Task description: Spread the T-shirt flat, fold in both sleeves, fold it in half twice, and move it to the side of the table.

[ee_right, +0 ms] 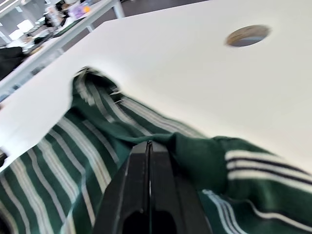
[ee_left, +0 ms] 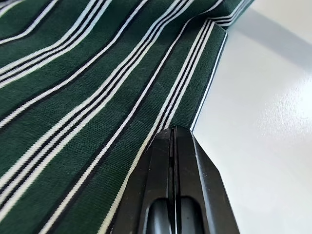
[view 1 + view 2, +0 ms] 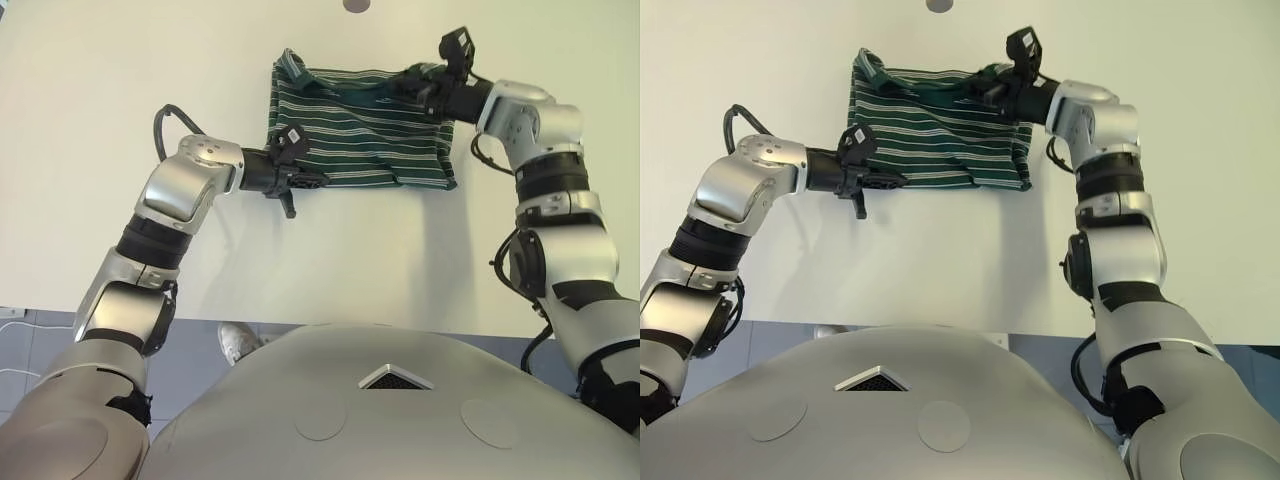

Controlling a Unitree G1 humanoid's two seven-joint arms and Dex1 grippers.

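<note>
- Left gripper (image 2: 171, 127), fingers pressed together, seems to nip the shirt (image 3: 360, 135) by its near hem, anchoring that corner.
- Right gripper (image 1: 148, 142), likewise closed, pinches the bunched far corner, raised slightly off the table (image 3: 150, 60), apparently ready for a fold.
- The shirt lies between the grippers, its long axis and stripes running from one to the other.
</note>
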